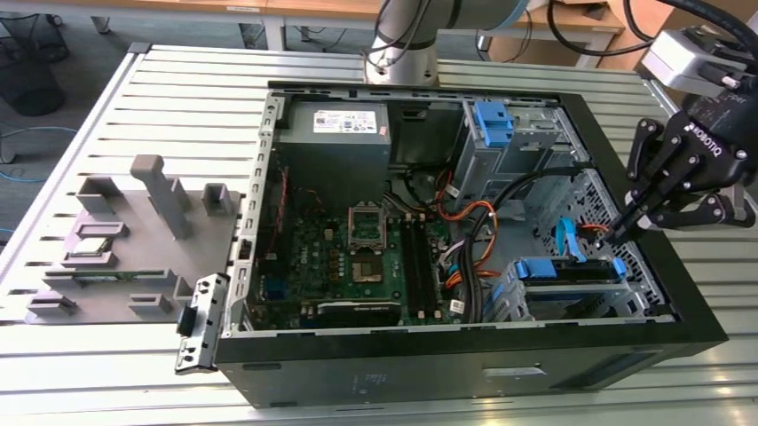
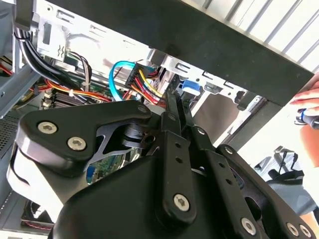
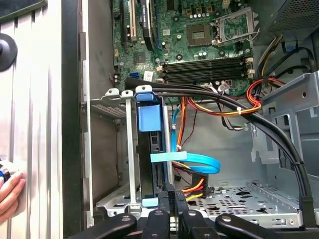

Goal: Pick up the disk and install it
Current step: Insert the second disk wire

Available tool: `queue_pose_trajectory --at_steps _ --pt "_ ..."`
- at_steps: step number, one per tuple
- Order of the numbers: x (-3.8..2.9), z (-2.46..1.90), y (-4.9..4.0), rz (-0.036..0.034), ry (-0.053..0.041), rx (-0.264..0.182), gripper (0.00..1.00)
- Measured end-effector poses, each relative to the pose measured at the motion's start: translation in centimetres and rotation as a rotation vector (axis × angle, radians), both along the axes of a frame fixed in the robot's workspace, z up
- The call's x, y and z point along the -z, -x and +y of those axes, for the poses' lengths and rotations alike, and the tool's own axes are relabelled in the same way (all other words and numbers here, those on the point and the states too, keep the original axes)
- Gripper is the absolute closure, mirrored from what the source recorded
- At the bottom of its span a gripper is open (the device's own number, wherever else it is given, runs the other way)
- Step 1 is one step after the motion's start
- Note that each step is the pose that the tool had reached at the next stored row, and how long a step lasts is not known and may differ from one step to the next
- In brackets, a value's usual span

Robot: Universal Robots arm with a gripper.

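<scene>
The disk (image 1: 571,270), in its bright blue carrier frame, sits in the metal drive cage at the corner of the open computer case (image 1: 474,351) on the exterior view's right. In the first wrist view the disk (image 3: 149,149) stands on edge between the cage walls, its blue tab toward the motherboard. My gripper (image 1: 602,238) reaches down into the case with its fingers nearly shut on something thin. The fingertips (image 3: 169,191) are by the cables at the disk's near end. In the second wrist view the gripper (image 2: 175,97) points at the blue tab of the disk (image 2: 191,85).
Black, orange and blue cables (image 3: 214,99) cross beside the cage. A second blue bracket (image 1: 492,120) and a grey power-supply box (image 1: 335,133) sit at the case's far side, the motherboard (image 1: 355,248) in the middle. A grey fixture (image 1: 119,240) lies left. A person's hand (image 3: 7,191) is outside the case.
</scene>
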State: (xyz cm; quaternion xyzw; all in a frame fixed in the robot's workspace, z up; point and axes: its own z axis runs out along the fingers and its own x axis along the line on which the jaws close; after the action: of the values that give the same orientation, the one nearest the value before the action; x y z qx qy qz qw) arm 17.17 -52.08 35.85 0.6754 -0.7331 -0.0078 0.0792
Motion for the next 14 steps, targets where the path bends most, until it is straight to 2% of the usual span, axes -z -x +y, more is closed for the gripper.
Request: queue_pose_trajectory --at_steps 5,14 --pt "0.12 -0.23 0.19 -0.0198 0.0003 -0.016 0.84" --pt "0.34 -0.48 0.96 -0.0447 -0.0013 -0.031 0.84"
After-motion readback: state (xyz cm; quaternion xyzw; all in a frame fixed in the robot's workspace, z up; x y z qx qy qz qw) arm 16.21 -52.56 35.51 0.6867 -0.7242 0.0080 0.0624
